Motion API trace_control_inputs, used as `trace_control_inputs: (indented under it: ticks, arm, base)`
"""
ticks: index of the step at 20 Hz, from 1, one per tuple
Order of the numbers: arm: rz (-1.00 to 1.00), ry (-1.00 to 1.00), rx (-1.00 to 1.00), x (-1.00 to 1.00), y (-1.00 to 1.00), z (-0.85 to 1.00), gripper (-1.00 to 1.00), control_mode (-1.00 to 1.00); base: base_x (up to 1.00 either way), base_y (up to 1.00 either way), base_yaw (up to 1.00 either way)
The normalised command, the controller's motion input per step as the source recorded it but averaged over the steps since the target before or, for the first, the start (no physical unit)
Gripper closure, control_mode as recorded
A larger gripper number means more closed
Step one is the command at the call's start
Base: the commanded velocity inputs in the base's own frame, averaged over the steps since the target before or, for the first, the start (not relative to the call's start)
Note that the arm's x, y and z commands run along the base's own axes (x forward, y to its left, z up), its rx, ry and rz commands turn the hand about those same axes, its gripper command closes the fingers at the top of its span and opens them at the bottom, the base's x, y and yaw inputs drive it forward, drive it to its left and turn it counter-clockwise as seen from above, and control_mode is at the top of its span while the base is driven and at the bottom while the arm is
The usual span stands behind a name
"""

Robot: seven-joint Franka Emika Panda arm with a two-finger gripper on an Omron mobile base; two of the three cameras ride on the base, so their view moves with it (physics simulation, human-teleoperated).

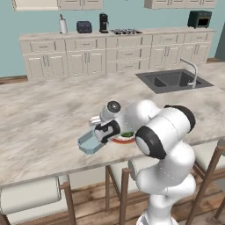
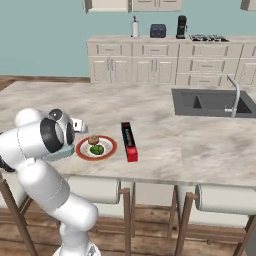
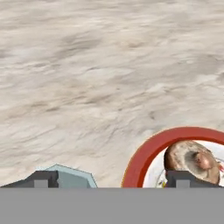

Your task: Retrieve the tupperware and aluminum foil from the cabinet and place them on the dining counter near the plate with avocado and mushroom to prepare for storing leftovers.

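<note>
One small shallow pale blue-grey plastic tupperware container (image 1: 90, 143) sat on the long beige-grey veined marble dining counter (image 1: 39, 118), just beside the one round white plate with a red-orange rim (image 2: 96, 148). In the left base view it lay under the hand of the white arm, at the plate's left side; in the hand view one cut corner of it (image 3: 72, 177) showed at the bottom edge, apart from the plate's red rim (image 3: 151, 148).

The two-finger gripper (image 3: 113, 179) stood with its jaws spread wide, one dark fingertip (image 3: 41, 179) over the container and the other over the plate; nothing sat between them, and bare marble showed in the gap.

On the plate lay two pieces of food: one small brown-tan rounded mushroom (image 2: 93, 140) and one small green lump of avocado (image 2: 97, 149), the mushroom on the far side. In the hand view the mushroom (image 3: 192, 159) showed up close.

One long narrow black aluminium foil box with red ends (image 2: 129, 141) lay flat on the counter just to the right of the plate in the right base view, its length running away from the stools, not touching the plate.

One dark sink with one curved metal tap (image 2: 233, 97) was set into the counter well apart from these. At least three cushioned wooden stools (image 2: 95, 189) stood at the near edge
</note>
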Motion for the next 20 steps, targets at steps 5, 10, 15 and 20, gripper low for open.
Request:
trace_control_inputs:
  ticks: [5,10,15,20]
  arm:
    - [-0.16,0.2,-0.11,0.0,0.0,1.0,-1.0,-1.0]
    - [-0.15,0.19,-0.01,-0.25,-0.22,1.0,-1.0,-1.0]
    - [-0.12,0.03,0.05,-0.91,-0.63,0.87,-1.0,-1.0]
    - [-0.13,-0.14,0.2,-1.0,-0.88,0.41,-1.0,-1.0]
  base:
    - [0.0,0.0,0.0]
    - [0.0,0.0,0.0]
    - [0.0,0.0,0.0]
    - [0.0,0.0,0.0]
